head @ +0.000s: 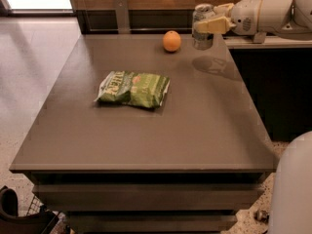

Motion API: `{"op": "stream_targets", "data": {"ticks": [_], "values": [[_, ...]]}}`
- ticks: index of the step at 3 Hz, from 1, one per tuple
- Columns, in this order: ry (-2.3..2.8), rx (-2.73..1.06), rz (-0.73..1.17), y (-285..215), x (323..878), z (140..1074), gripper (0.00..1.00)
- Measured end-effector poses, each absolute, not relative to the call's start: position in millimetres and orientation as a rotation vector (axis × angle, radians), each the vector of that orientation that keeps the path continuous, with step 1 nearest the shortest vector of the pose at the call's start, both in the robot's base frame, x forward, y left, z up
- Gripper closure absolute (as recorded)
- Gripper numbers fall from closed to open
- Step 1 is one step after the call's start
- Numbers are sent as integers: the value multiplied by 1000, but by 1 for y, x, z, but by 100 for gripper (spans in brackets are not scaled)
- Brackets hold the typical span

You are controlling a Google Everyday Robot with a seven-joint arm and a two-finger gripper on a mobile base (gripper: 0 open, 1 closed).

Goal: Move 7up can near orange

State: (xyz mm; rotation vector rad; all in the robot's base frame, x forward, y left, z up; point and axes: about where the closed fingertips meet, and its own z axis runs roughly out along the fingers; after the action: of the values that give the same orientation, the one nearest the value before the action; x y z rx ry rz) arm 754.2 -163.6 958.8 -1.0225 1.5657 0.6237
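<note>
1. The gripper [206,19] hangs over the far right part of the counter [146,140], at the end of a white arm [263,14] that reaches in from the right; its jaws are clamped on the 7up can [203,41], one on each side of the can's upper half.
2. The 7up can stands upright in that grip, its long axis vertical and its top up; its shadow [213,65] falls apart from it, nearer on the counter, so I judge the can to be held clear of the surface rather than resting on it.
3. The orange [171,41] lies just to the left of the can, at the far edge of the counter; a narrow gap shows between them and they do not touch; this is the relation the next move turns on: the goal lies left of the jaws and close by, so what is left looks like a lowering with little sideways travel, taking care not to nudge the round fruit into rolling.
4. The green chip bag [133,88] lies flat, nearer and further left, well apart from both and out of the way.
5. As for containers, only the can, the bag and the drawers under the counter top; whether the can is opened, or what is in it, I cannot tell; the bag looks closed.
</note>
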Motion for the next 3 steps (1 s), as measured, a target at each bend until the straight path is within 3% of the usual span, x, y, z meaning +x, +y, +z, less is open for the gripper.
{"op": "stream_targets", "data": {"ticks": [3], "values": [[1578, -959, 439, -207, 811, 921, 100]]}}
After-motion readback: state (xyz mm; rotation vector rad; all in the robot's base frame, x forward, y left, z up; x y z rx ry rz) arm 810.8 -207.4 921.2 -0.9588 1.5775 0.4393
